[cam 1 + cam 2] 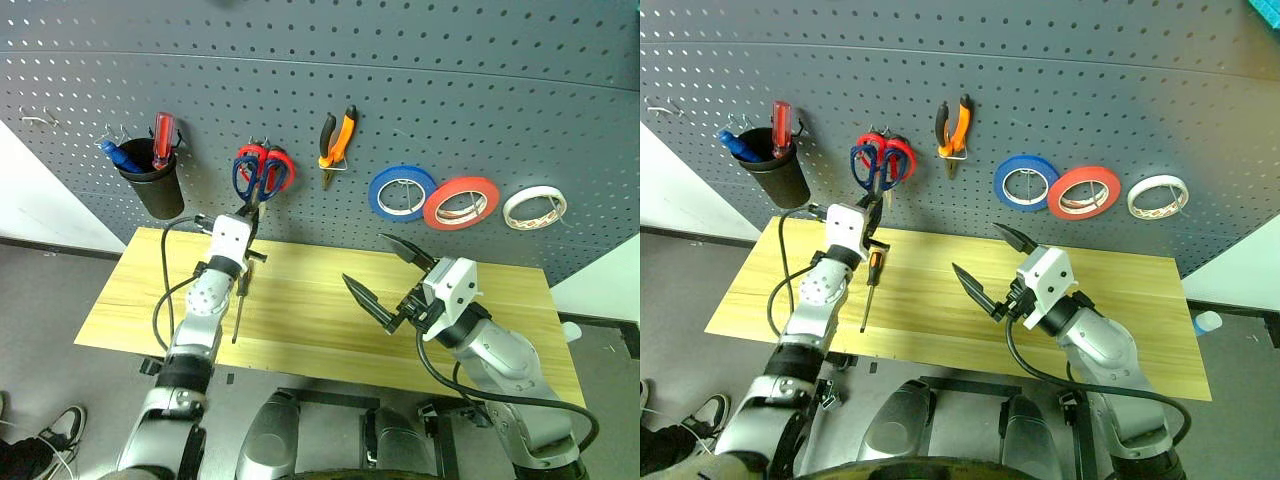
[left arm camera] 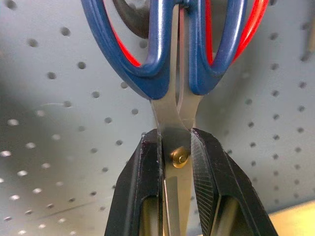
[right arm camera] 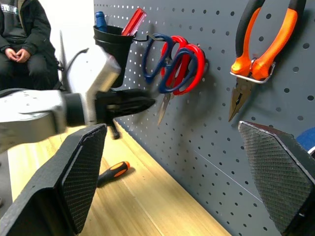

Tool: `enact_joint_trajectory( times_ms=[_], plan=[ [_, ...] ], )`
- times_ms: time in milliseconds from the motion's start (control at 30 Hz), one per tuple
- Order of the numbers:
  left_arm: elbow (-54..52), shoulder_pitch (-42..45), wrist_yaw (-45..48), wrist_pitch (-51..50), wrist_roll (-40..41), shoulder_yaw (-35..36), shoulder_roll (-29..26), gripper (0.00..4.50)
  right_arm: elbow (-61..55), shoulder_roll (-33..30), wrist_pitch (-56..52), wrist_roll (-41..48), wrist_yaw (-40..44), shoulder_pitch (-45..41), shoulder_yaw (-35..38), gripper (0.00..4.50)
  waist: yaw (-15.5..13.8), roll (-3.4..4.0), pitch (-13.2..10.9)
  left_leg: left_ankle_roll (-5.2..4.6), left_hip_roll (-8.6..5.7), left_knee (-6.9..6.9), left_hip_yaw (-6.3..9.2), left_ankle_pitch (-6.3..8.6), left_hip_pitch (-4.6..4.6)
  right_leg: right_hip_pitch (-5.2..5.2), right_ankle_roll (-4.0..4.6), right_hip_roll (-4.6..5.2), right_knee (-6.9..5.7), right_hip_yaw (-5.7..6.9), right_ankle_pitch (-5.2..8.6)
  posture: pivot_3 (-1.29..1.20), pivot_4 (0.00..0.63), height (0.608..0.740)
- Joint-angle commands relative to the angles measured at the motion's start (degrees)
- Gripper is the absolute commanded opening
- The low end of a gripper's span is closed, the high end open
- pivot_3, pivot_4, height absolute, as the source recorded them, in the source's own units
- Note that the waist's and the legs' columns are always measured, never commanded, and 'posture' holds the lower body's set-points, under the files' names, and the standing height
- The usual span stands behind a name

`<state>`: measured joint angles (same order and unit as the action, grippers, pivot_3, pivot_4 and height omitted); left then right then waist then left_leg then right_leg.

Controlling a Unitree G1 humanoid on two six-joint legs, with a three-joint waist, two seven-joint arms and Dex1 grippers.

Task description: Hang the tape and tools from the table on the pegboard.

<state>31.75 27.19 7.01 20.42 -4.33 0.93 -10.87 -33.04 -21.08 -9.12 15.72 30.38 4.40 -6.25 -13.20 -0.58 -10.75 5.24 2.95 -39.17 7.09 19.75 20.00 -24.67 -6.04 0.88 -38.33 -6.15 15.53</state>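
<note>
My left gripper (image 2: 174, 140) is shut on the blades of the dark-blue-handled scissors (image 1: 252, 180), just below their handles. It holds them upright against the pegboard (image 1: 450, 100), with the handles at a hook. The slim screwdriver (image 1: 240, 300) with the orange and black handle lies on the table (image 1: 320, 330) under my left arm. The pliers (image 1: 337, 140) hang on the board, and the red tape (image 1: 461, 202) hangs further right. Over the middle of the table my right gripper (image 1: 366, 260) hovers open with nothing between its fingers.
Red-handled scissors (image 1: 281, 165) hang behind the blue-handled pair. A black cup (image 1: 153, 185) with a red-handled screwdriver hangs at the left. A blue roll (image 1: 402, 192) and a whitish roll (image 1: 534, 207) flank the red tape. A person (image 3: 22, 39) sits beyond the table's left end.
</note>
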Motion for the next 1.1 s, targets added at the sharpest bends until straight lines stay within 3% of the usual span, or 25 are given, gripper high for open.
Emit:
enact_joint_trajectory(
  times_ms=[33, 200, 233, 533, 867, 967, 1100],
  plan=[
    [3.4, 1.9, -1.0, 2.8, -0.2, 0.0, 0.4, 0.51, -1.0, -0.1, 0.9, -0.3, -0.3, -0.2, 0.5, 4.50, 0.0, 0.01, 0.0, 0.00, 0.00, 0.00, 0.00, 0.00, 0.00, 0.00, 0.00, 0.00, 0.01, 0.00, 0.00, 0.29, 0.131, 0.681],
    [5.9, 3.2, -1.7, 3.3, -0.6, -0.4, 1.0, 0.51, -1.2, -0.1, 1.0, -0.5, -0.5, 0.2, 0.5, 4.50, -0.1, 0.01, 0.0, 0.00, 0.00, 0.01, 0.00, 0.00, -0.02, 0.02, -0.01, 0.00, 0.00, 0.01, -0.01, 0.29, 0.130, 0.681],
    [5.7, 2.9, -1.4, 2.9, -0.5, -0.5, 1.0, 1.19, -1.2, -0.1, 1.1, -0.6, -0.5, 0.2, 0.5, 4.50, -0.1, 0.01, 0.0, 0.00, 0.00, 0.01, 0.00, 0.00, -0.04, 0.05, -0.01, 0.00, 0.00, 0.00, -0.01, 0.29, 0.129, 0.681],
    [1.3, -1.3, -0.7, 0.0, 1.9, 1.0, 1.0, 4.13, -0.9, 0.1, 1.4, -0.8, -0.4, 0.5, 0.3, 4.50, -0.1, 0.01, 0.0, 0.00, 0.00, 0.02, 0.00, 0.00, -0.10, 0.10, -0.01, 0.00, 0.00, 0.00, -0.01, 0.30, 0.131, 0.681],
    [-20.8, -23.7, 7.6, -4.2, 6.8, 4.1, -7.7, 4.13, -1.1, 0.0, 1.8, -1.5, -0.5, 1.7, -0.1, 4.50, 0.1, 0.04, 0.0, -0.04, 0.01, 0.09, 0.00, 0.02, -0.20, 0.11, 0.08, -0.01, -0.04, -0.02, 0.05, 0.29, 0.127, 0.681],
    [-22.1, -26.0, 6.1, -13.6, 8.6, 7.0, -9.1, 4.13, -0.9, -0.1, 2.0, -1.5, -0.3, 1.8, 0.0, 4.50, -0.1, 0.05, 0.0, -0.03, 0.01, 0.06, 0.00, 0.02, -0.29, 0.24, 0.20, 0.00, -0.03, -0.02, 0.12, 0.30, 0.129, 0.681],
    [-21.5, -22.5, 3.6, -27.9, 11.6, 9.1, -7.5, 4.13, -0.4, 0.0, 2.2, -1.2, 0.2, 1.4, -0.3, 4.50, 0.0, 0.05, 0.0, -0.03, 0.01, 0.03, 0.00, 0.02, -0.51, 0.50, 0.21, 0.01, -0.03, -0.02, 0.12, 0.31, 0.132, 0.681]
  ],
)
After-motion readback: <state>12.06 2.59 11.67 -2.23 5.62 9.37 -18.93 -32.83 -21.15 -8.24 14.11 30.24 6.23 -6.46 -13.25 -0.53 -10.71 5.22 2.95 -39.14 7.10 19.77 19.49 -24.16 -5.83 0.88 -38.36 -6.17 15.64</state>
